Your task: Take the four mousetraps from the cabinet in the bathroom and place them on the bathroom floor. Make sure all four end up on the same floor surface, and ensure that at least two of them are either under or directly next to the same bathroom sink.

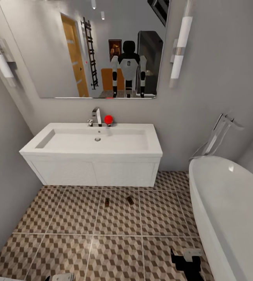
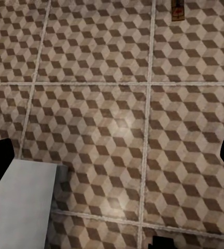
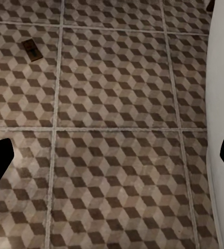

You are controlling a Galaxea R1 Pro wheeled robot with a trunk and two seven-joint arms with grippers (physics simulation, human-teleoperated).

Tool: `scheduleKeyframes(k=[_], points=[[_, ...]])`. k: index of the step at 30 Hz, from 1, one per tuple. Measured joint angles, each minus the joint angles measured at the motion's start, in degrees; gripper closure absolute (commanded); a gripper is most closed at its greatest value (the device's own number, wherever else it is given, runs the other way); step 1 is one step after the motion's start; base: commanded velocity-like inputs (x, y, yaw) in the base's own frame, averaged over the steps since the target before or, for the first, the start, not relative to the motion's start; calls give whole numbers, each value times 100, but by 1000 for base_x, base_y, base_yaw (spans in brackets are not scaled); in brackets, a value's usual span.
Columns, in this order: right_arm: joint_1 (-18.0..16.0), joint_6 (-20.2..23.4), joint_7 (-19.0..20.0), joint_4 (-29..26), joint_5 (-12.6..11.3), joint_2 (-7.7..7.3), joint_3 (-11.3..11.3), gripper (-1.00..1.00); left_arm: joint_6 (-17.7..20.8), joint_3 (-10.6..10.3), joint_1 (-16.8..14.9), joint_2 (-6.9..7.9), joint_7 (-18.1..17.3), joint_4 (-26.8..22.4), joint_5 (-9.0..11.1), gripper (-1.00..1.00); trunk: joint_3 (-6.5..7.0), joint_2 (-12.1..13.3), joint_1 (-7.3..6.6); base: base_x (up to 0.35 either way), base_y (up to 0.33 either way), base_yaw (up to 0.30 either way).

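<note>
In the head view two mousetraps (image 1: pixel 107 202) (image 1: pixel 130 200) lie on the bathroom floor (image 1: pixel 64 234), just before the front edge of the bathroom sink (image 1: pixel 91 150) (two seem outstanding). The left wrist view shows the left gripper (image 2: pixel 112 155) with fingers wide apart and empty, one trap ahead. The right wrist view shows the right gripper (image 3: pixel 112 158) likewise spread and empty, above tiles beside the bathtub (image 3: pixel 223 104).

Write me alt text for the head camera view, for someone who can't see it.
Two small brown wooden mousetraps lie on the cube-patterned tiled bathroom floor just in front of the long white basin sink on its white vanity. A white oval bathtub fills the right side, and a wall mirror above the sink reflects the robot.
</note>
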Motion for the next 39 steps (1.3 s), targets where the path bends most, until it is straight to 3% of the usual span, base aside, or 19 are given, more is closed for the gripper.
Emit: scheduleKeyframes(k=[17,39], points=[[0,0,0,0,1,0,0,-100,0,-3,26,-14,0,0,0,-100,467,684,-375,0,0,0],[1,0,0,0,2,0,0,-100,0,-2,36,-37,0,0,0,-100,674,687,-375,0,0,0]])
